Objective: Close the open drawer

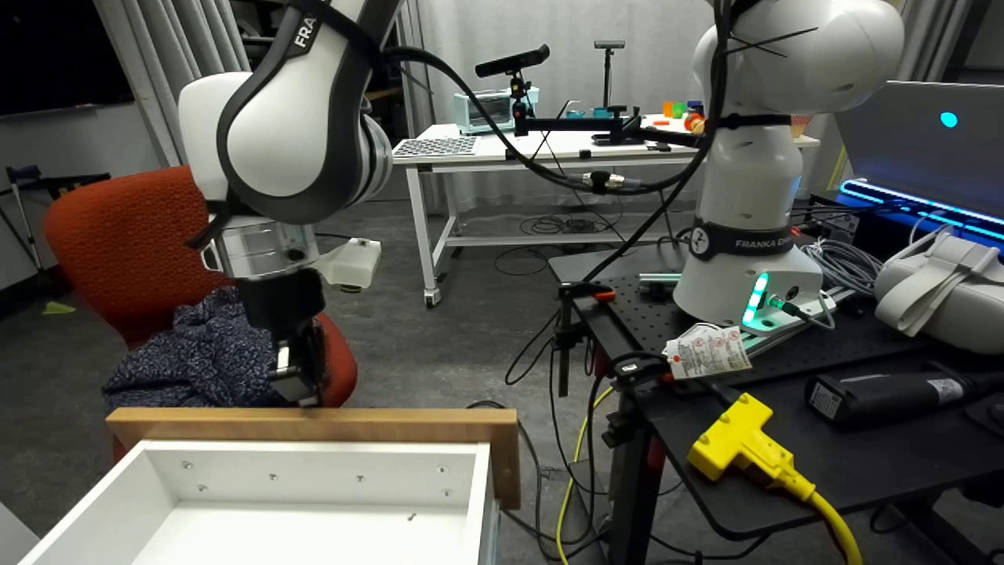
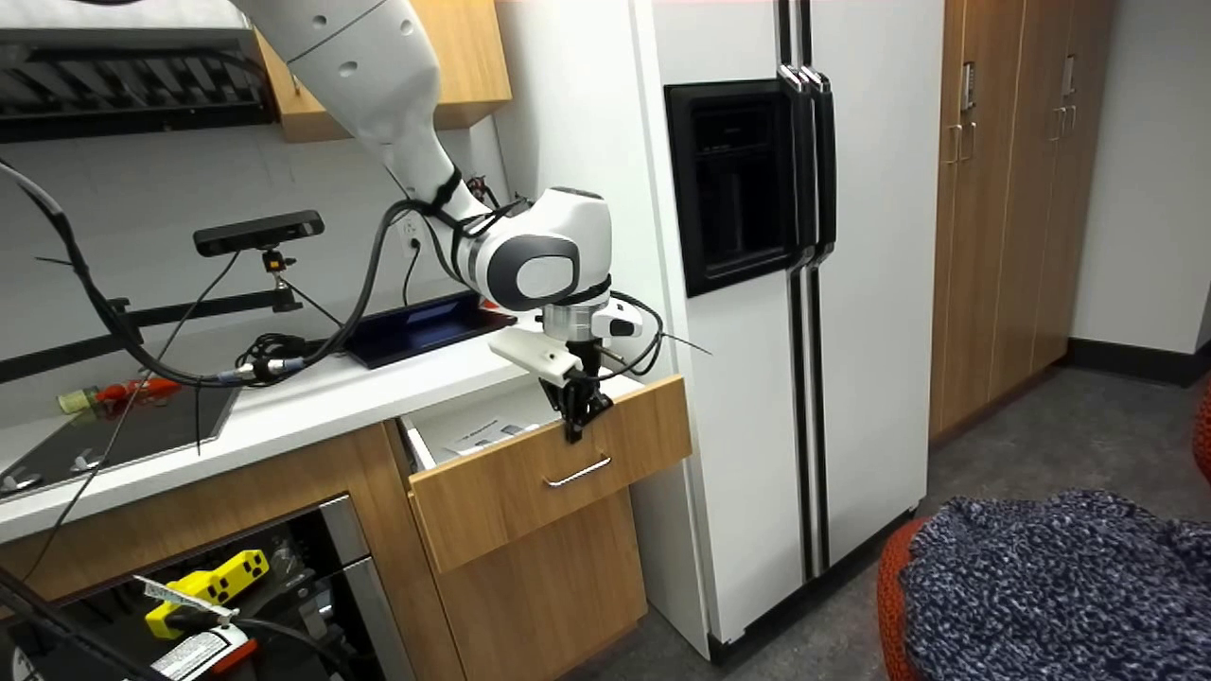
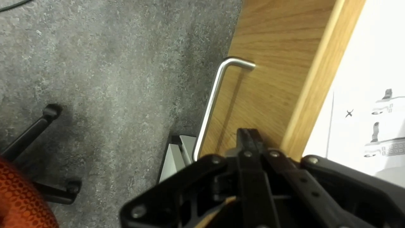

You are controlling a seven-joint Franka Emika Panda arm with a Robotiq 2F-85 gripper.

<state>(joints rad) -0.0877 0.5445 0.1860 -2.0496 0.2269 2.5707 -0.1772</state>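
Gripper (image 2: 574, 430) points down, jaws together with nothing seen between them. Tips stand at the outer face of the drawer (image 2: 492, 501), by its top edge and above the handle (image 3: 210, 109); contact cannot be told. Drawer stands pulled out from beneath the counter (image 2: 312, 397), its box on the counter side of the tips. Its front's long axis runs along the counter edge, so I judge the closing push should go square across it, toward the counter.
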